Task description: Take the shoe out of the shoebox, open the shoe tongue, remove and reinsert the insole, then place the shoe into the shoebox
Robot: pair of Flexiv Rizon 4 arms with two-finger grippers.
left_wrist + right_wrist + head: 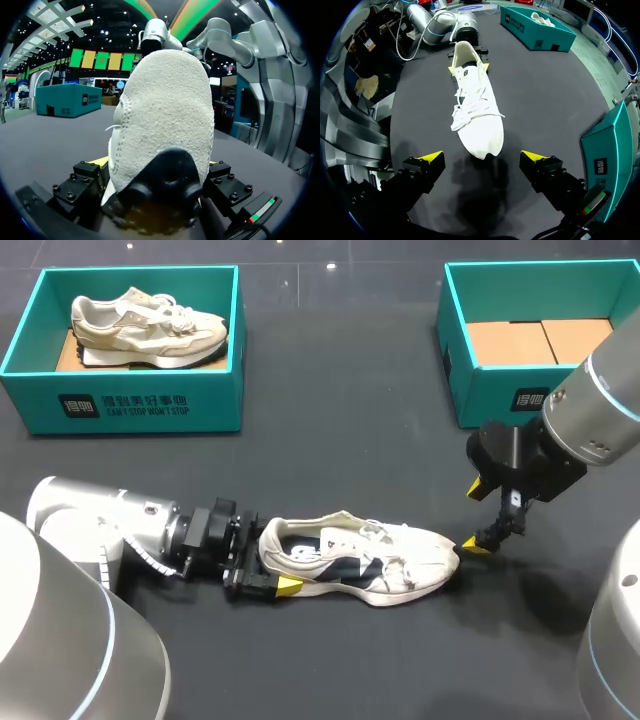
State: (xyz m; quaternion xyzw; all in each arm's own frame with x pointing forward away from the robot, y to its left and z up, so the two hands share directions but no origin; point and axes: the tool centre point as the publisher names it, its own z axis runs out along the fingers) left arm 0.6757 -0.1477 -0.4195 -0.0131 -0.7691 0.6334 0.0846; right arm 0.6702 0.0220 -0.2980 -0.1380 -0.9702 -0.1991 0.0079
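Note:
A white shoe (365, 558) with dark side panels lies on the black table, toe toward my right arm. My left gripper (272, 560) holds its heel, one yellow tip against each side. In the left wrist view the suede heel (165, 110) fills the space between the fingers (100, 161). My right gripper (476, 517) hangs open just beyond the toe, touching nothing. In the right wrist view the toe (482, 142) lies just ahead of the gap of the right gripper (482, 159), and the laces lie loose over the tongue.
A teal shoebox (120, 405) at the back left holds a beige shoe (150, 325). A second teal shoebox (500, 390) at the back right shows only its cardboard floor, close behind my right arm.

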